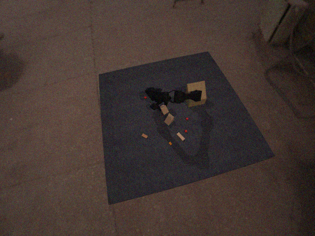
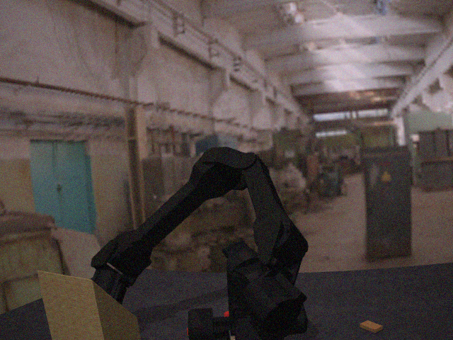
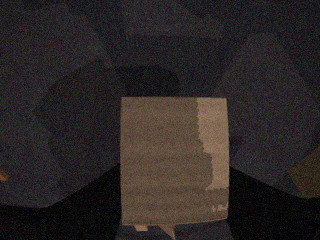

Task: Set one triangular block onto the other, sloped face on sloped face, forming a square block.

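Observation:
Two tan triangular blocks are near the middle of the blue mat in the top view. My gripper (image 1: 161, 106) (image 3: 171, 167) is shut on the nearer triangular block (image 1: 164, 109) (image 3: 160, 160), whose square face fills the space between the fingers in the wrist view. The other triangular block (image 1: 169, 119) lies just beyond it, close to its end; whether the two touch is unclear. In the wrist view only a small tan sliver shows past the held block's lower edge. The exterior view hides both blocks behind the arm or below the frame, so the held block's height is unclear.
A large yellowish box (image 1: 190, 87) (image 2: 69, 303) stands by the arm's base. Small red cubes (image 1: 186, 118) (image 1: 185, 131) (image 1: 145, 97), a pale oblong block (image 1: 180, 136), an orange cube (image 1: 170, 143) and an orange-brown block (image 1: 144, 135) (image 2: 371, 326) lie around on the mat (image 1: 132, 172).

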